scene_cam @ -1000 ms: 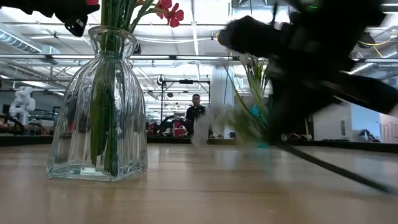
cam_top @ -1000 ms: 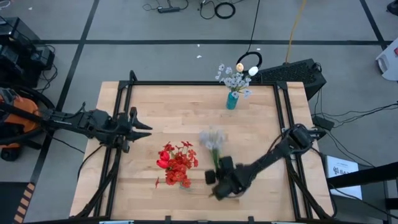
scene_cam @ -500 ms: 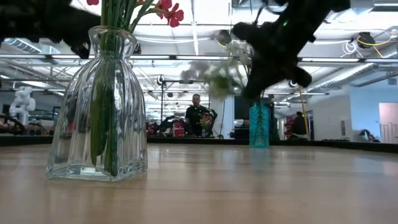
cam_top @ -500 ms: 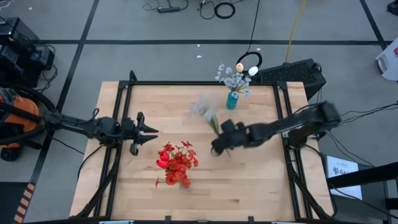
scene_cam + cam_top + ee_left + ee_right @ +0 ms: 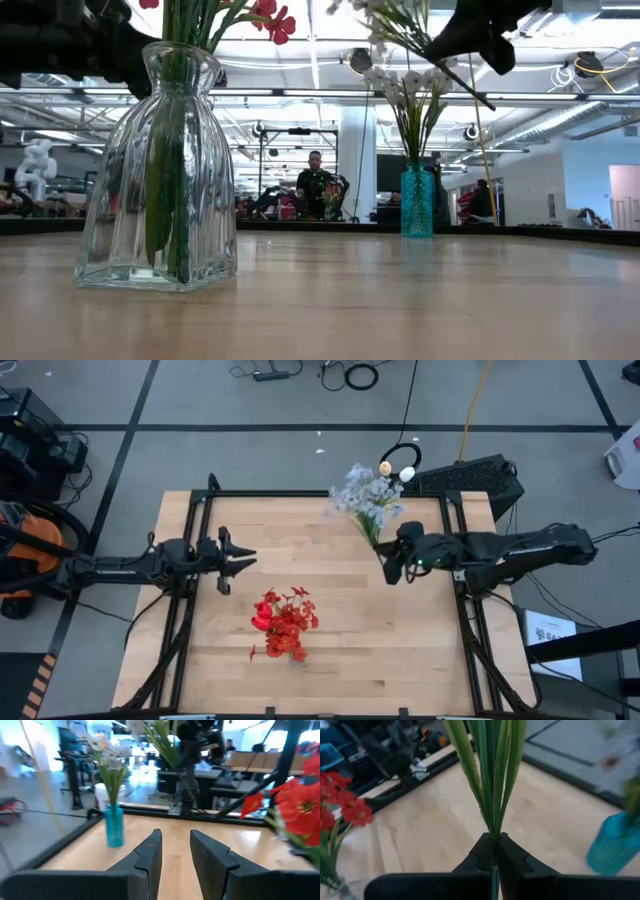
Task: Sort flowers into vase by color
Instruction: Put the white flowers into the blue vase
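Observation:
My right gripper [image 5: 386,562] is shut on a white/pale lavender spray [image 5: 360,495] and carries it high above the table's far right part, next to the teal vase [image 5: 417,200]. That vase stands on the table and holds other white flowers [image 5: 410,90]. The clear glass vase [image 5: 160,170] with red flowers [image 5: 285,622] stands near the middle of the table's near part. My left gripper [image 5: 237,554] is open and hovers left of the red flowers, touching nothing. My right gripper pinches the spray's bundle of green stalks [image 5: 493,827] between its two fingers, at the stalks' lower part. The fingers come about level from the table's right and lie across the stalks. The spray is lifted clear and tilted, its blossoms [image 5: 390,20] toward the table's far left.
Black frame rails [image 5: 300,494] run along the table's far, left and right edges. Bare wood [image 5: 300,540] lies between the two vases. Beyond the far edge are a black cable coil and a dark box-like object. In the low view a person [image 5: 315,185] shows far behind the table.
My right gripper, still shut on the white spray, has swung from the table's near edge up and toward the far right, bringing the spray off the table to beside the teal vase. My left gripper has shifted slightly toward the table's right.

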`<state>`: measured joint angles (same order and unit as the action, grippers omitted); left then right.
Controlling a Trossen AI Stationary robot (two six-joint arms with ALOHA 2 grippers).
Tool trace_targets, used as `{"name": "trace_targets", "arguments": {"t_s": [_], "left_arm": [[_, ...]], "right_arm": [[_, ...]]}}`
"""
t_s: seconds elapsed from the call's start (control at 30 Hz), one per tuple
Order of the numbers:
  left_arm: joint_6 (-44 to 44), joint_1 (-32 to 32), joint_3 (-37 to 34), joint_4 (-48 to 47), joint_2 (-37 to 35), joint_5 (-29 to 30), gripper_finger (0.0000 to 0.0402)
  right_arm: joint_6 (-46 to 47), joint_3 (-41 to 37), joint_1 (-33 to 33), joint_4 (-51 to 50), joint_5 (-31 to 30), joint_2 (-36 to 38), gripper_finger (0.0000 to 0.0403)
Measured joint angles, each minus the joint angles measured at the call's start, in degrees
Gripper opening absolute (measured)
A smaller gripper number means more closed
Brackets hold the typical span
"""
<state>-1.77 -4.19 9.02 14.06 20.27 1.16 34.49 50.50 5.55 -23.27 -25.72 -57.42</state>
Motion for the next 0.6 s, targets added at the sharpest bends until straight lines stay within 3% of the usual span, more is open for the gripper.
{"name": "trace_targets", "arguments": {"t_s": [0.13, 0.6], "left_arm": [[-3.3, -1.83, 0.0, -0.53, -0.37, -3.15, 0.0106], [-7.35, -1.68, -0.04, -12.81, -9.83, -0.88, 0.0106]], "right_arm": [[-1.72, 0.0, -1.04, -0.09, -0.13, 2.25, 0.0], [-1.25, 0.0, -0.92, -4.42, 0.46, 2.98, 0.0003]]}}
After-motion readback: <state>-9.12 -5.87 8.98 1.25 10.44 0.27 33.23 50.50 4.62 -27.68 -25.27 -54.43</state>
